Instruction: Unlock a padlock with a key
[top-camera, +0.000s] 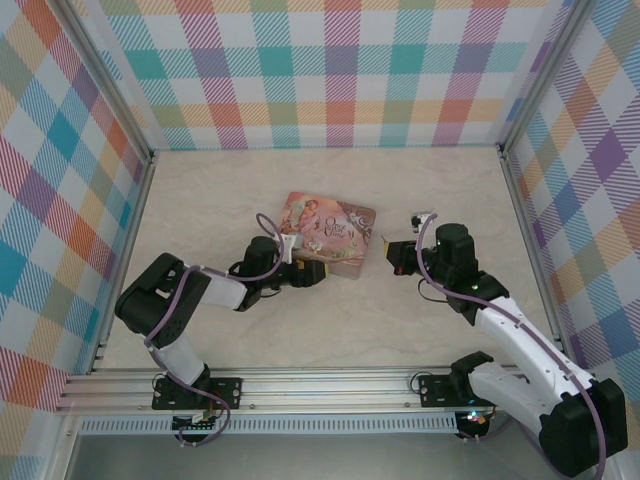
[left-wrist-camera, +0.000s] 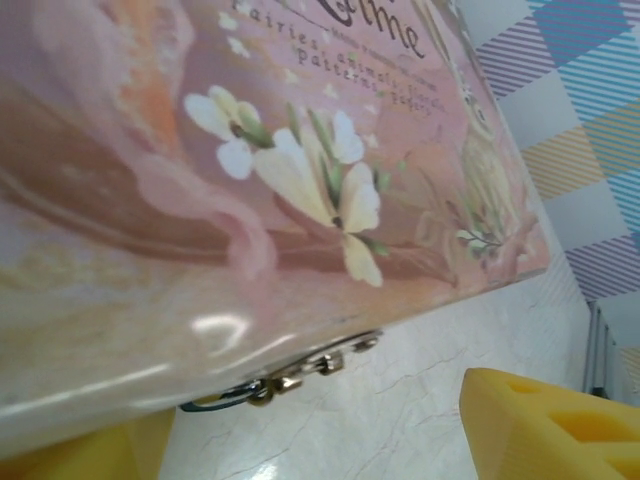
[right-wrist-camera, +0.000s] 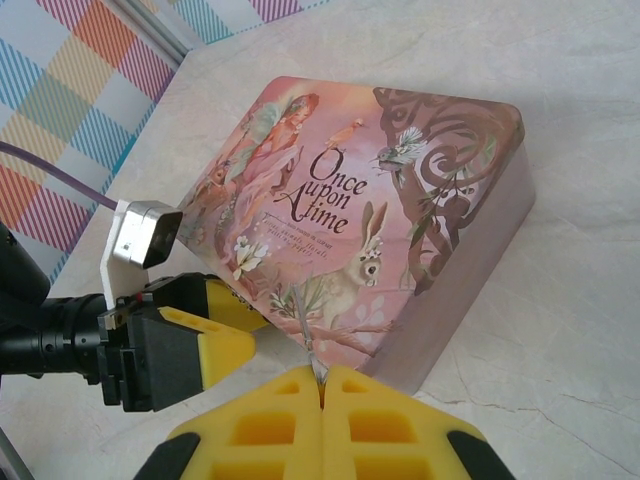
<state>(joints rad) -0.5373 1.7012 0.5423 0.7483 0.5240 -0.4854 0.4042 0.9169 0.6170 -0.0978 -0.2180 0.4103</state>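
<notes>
R claw (right-wrist-camera: 322, 385): clamped on key (right-wrist-camera: 312, 352), near pink tin (right-wrist-camera: 400, 200). L claw (right-wrist-camera: 232, 325): jaws apart at tin edge.

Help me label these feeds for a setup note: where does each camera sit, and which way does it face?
Top external: above and behind the bases, looking down on the table; both arms, the pink tin between them.
Left wrist: on the left arm, facing the tin close up; left gripper open, yellow fingers in the bottom corners.
Right wrist: on the right arm, looking across the tin's lid; right gripper shut on the key.
All three share the tin.
</notes>
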